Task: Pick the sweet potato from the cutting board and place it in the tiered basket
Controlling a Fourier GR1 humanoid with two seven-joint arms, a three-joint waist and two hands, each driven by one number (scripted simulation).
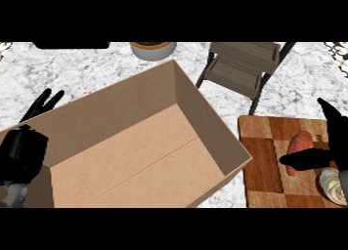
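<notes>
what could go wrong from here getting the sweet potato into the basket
1. The right hand shows only its thumb across the sweet potato; closing the fingers could roll it along the cutting board.
2. The tiered basket stands beyond the board, close to the tall corner of the cardboard box; the carry might clip that corner.

a white marbled counter (97,68) bears a large open cardboard box (134,146) and an orange-rimmed pot (153,49).
</notes>
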